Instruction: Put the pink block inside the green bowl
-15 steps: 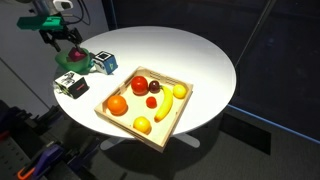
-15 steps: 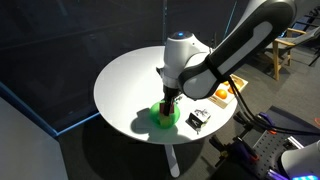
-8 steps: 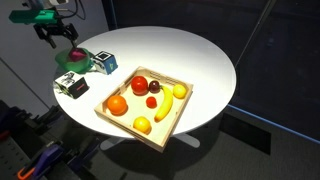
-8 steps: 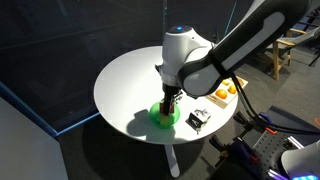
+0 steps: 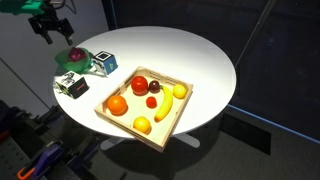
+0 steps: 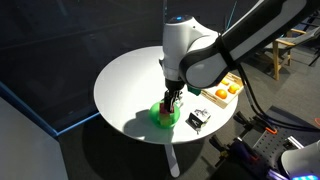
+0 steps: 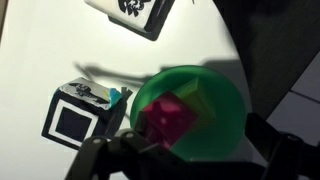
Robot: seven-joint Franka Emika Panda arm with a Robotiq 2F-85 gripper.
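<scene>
Since a moment ago the arm (image 6: 200,55) has lifted up and away from the green bowl (image 5: 72,58). In an exterior view it has slid towards the top left corner. The bowl and everything else on the table (image 5: 195,55) have stayed where they were.

The jaws now hang above the bowl, spread wide with nothing held between them. In the wrist view their dark fingertips (image 7: 100,160) show at the bottom edge, far apart. The bowl (image 7: 195,100) sits just above the gap between them.

The pink block (image 7: 168,118) lies inside the green bowl, on top of a yellow block, clear of the jaws and touching neither finger. In an exterior view the block (image 5: 74,54) shows as a pink spot in the bowl. The bowl stands near the left rim of the round white table, below and to the right of the jaws.

In front of the bowl, at the table's edge, lies a dark grey-and-white block (image 5: 70,86). Just to the right of the bowl stands a blue-and-white cube (image 5: 103,62). In the wrist view that cube (image 7: 80,115) appears left of the bowl, close against its rim.

Further right, a square wooden tray (image 5: 172,127) holds fruit, among it an orange (image 5: 118,104), a red apple (image 5: 140,85) and a banana (image 5: 165,107). The tray is apart from the bowl.
</scene>
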